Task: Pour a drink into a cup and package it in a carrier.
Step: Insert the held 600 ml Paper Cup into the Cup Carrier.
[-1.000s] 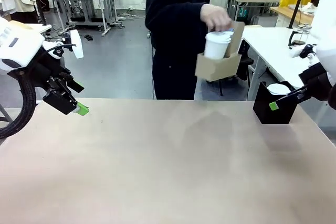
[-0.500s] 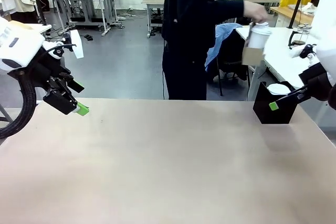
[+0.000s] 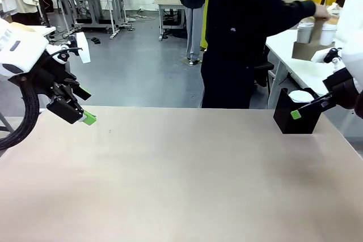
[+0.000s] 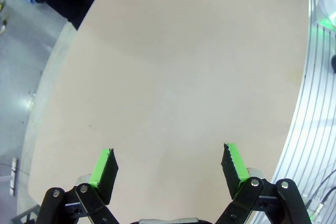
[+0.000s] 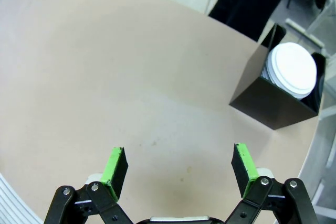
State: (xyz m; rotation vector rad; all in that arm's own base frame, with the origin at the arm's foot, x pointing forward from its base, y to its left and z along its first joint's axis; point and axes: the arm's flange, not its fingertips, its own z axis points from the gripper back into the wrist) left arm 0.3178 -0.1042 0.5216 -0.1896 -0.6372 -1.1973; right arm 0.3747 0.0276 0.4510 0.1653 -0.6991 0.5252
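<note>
Behind the far right of the table, a person's hand holds the brown cardboard carrier (image 3: 308, 51) down on a white side table. A white lidded cup (image 3: 306, 32) stands in it, with a second white cup beside it. The drink is hidden from view. My left gripper (image 3: 85, 118) hangs open above the table's left edge, far from the carrier; its own view shows my left gripper (image 4: 169, 163) empty over bare tabletop. My right gripper (image 3: 298, 111) stands open next to the black box, and my right gripper (image 5: 180, 169) has nothing between its fingers.
A black square box (image 3: 295, 120) at the table's far right holds a stack of white lids (image 5: 291, 69). The person in black (image 3: 241, 38) stands just beyond the far edge, arm stretched to the right. The beige tabletop (image 3: 181, 179) is bare.
The person has walked from behind the table's middle to the right, carrying the carrier with the cup to the side table. Neither arm has moved.
</note>
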